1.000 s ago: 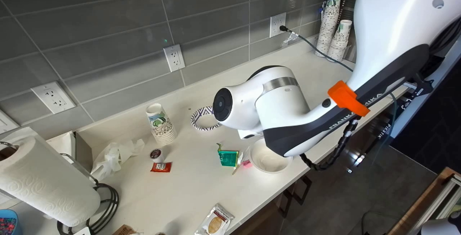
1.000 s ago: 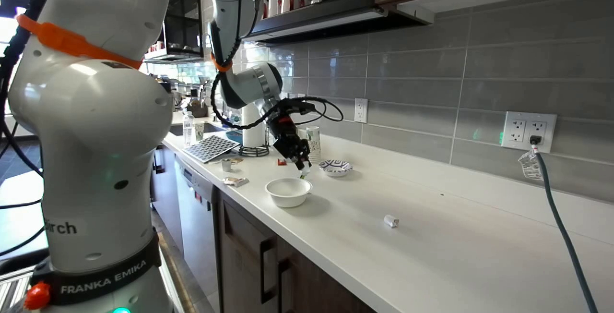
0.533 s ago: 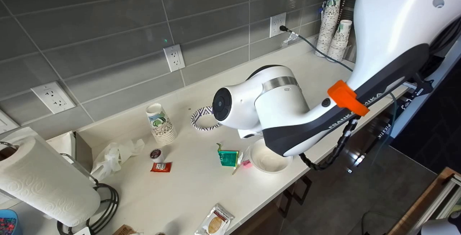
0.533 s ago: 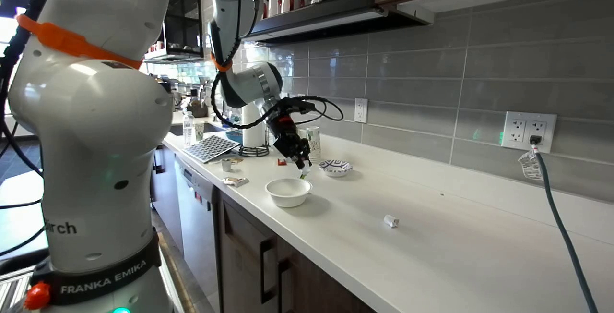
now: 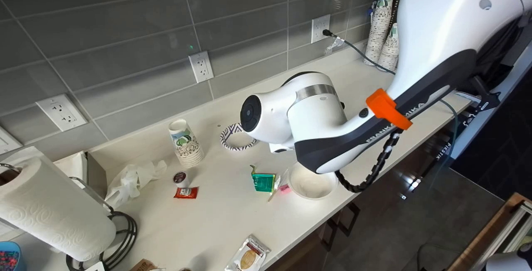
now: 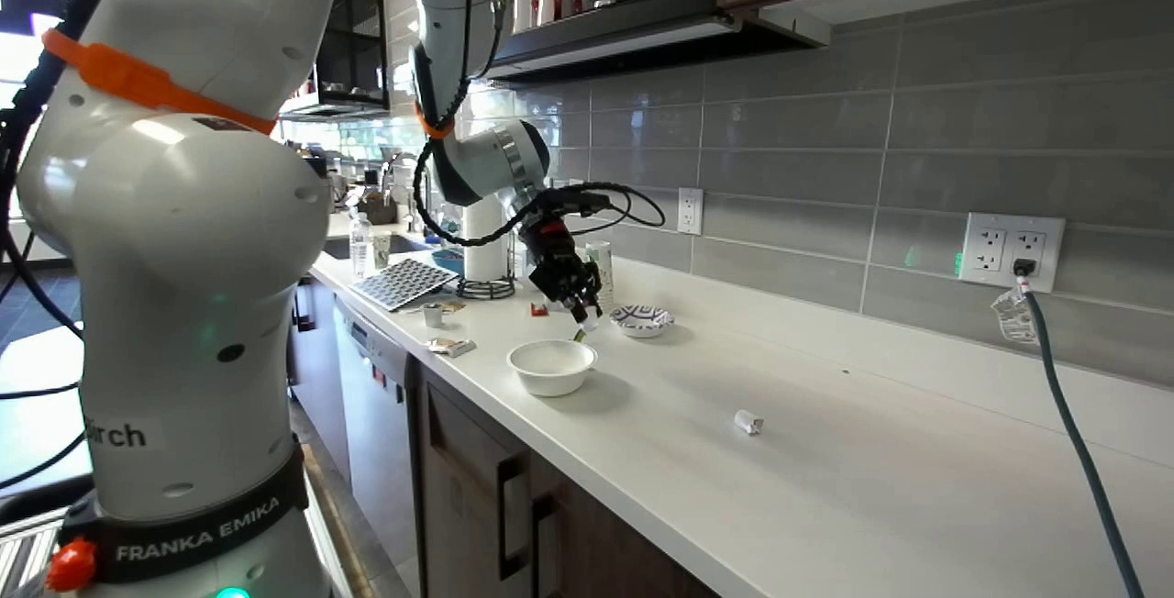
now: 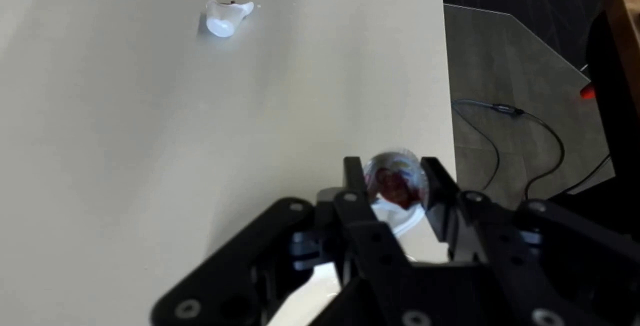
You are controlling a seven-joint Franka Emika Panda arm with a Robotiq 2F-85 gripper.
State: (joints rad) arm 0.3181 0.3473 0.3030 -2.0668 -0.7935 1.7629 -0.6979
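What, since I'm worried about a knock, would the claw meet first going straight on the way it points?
Probably the countertop, ahead of the claw in the wrist view; the small cup it grips would likely touch it first. The white bowl looks close to that line, though depth is unclear.

Kitchen with countertop (image 6: 825, 451) and sink (image 6: 404, 245)

In an ext. view, on counter (image 5: 199, 221): paper roll (image 5: 58, 213) far L; cups (image 5: 188, 146) R of it; pod (image 5: 181, 177), then sachet (image 5: 185, 193), before cups; rear bowl (image 5: 238, 139) R of cups; packet (image 5: 262, 183) btwn pod & front bowl (image 5: 309, 183). Tub (image 7: 397, 181) in gripper (image 6: 587, 312), nr front bowl.
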